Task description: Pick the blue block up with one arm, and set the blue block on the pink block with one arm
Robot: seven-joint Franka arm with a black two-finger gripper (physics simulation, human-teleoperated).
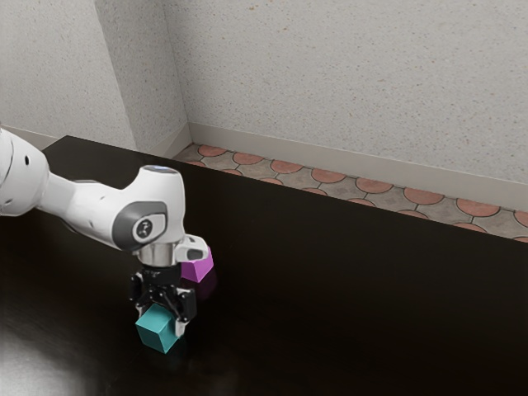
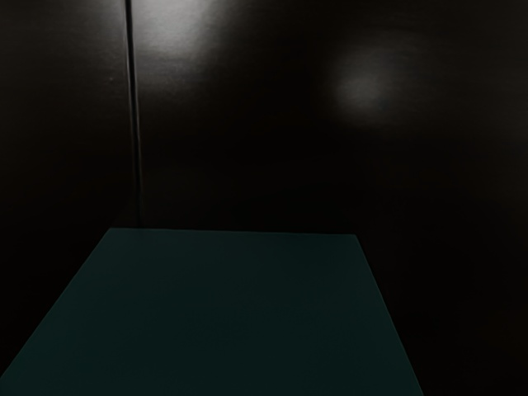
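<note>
Your jaws sat at blue block (image 1: 157,330); clamped or not, could not tell. Lifted off surface (image 1: 346,313) or not, could not tell either. Pink block (image 1: 199,266) stood near, bare on top or not, could not tell; stacking remained.

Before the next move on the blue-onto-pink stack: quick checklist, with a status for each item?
1. Gripper centred over the blue block: ok. It sits right on top of it, and the wrist view has the block's top face just under the hand.
2. Blue block lifted off the table: cannot tell.
3. Pink block located: ok. It is on the table just behind the hand.
4. Pink block's top free: cannot tell. The hand hides part of it.
5. Blue and pink blocks apart: ok. Dark table shows between them.
</note>
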